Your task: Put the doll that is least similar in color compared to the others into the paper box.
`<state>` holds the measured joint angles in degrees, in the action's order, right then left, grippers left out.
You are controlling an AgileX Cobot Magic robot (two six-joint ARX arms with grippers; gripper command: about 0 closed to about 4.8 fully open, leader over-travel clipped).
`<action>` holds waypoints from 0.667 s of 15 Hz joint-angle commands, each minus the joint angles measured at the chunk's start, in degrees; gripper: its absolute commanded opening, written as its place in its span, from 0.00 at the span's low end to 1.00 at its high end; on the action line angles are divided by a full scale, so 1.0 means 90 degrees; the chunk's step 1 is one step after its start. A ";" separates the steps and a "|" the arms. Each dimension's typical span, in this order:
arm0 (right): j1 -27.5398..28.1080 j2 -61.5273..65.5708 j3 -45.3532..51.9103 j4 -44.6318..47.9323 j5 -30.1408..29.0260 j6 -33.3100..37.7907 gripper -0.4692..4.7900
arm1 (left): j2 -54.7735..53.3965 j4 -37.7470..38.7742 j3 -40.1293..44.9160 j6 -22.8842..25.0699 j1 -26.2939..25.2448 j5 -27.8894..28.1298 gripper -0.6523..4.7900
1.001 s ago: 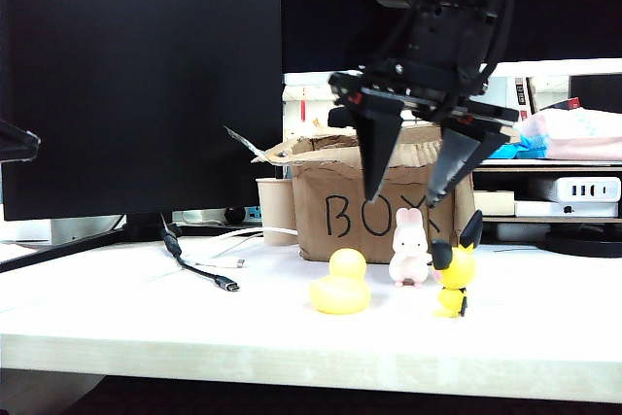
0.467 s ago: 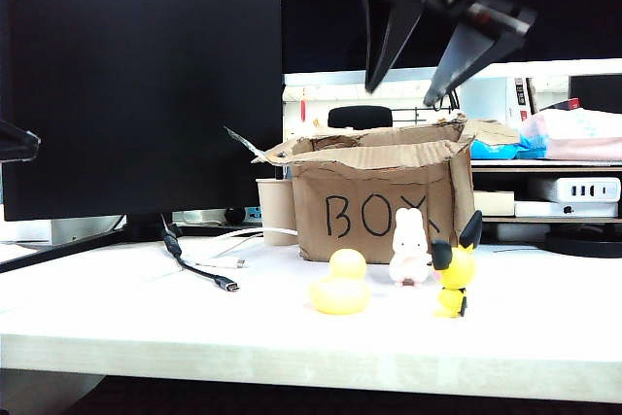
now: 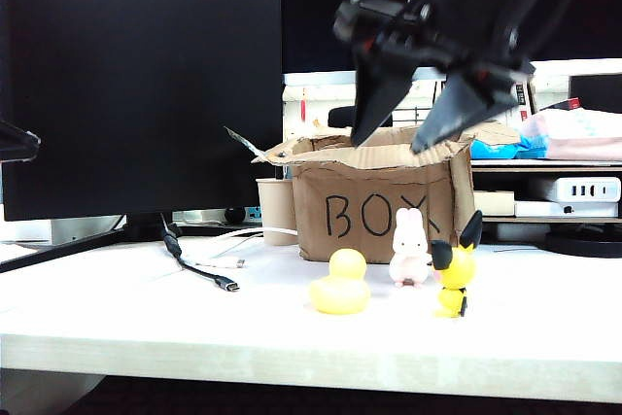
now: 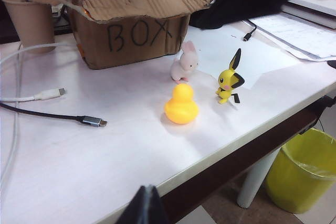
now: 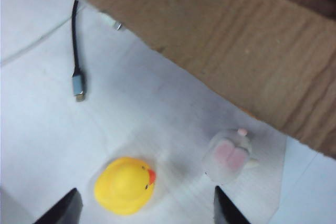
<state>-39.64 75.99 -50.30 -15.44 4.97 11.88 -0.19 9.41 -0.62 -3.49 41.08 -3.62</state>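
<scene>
Nothing done: we see doll (image 3: 409, 247) on desk (image 3: 194, 328), outside paper box (image 3: 374, 203). Right hand (image 3: 400, 138) apart, empty, above box. Left hand (image 4: 145, 206) together, away.

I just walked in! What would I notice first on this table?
Probably the right end effector, big, black and open, hanging above the paper box marked "BOX". In front of the box stand three small toys: a yellow duck, a white rabbit doll and a yellow figure with black ears.

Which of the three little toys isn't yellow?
The white, pinkish rabbit doll, standing just in front of the paper box. The rubber duck and the black-eared figure beside it are both yellow. The right tool hangs open above them.
</scene>
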 commanded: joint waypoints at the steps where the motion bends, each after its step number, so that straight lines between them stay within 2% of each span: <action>1: 0.0000 -0.0015 0.0294 0.0500 0.0379 0.0187 0.71 | 0.0000 0.0085 0.0010 0.0005 -0.0002 -0.0012 0.11; 3: 0.0100 0.0063 0.0333 0.0576 0.0602 0.0185 0.67 | 0.0000 0.0085 0.0010 0.0005 -0.0002 -0.0012 0.11; 8: 0.0170 0.0566 0.0325 0.0850 0.0634 0.0333 0.67 | 0.0000 0.0085 0.0010 0.0005 -0.0002 -0.0010 0.11; 10: 0.0160 0.0736 0.0325 0.0996 0.0865 0.0347 0.67 | 0.0000 0.0085 0.0010 0.0005 -0.0002 -0.0010 0.11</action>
<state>-38.06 82.30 -47.27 -7.75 11.46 14.61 -0.19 9.41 -0.62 -3.46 41.08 -3.60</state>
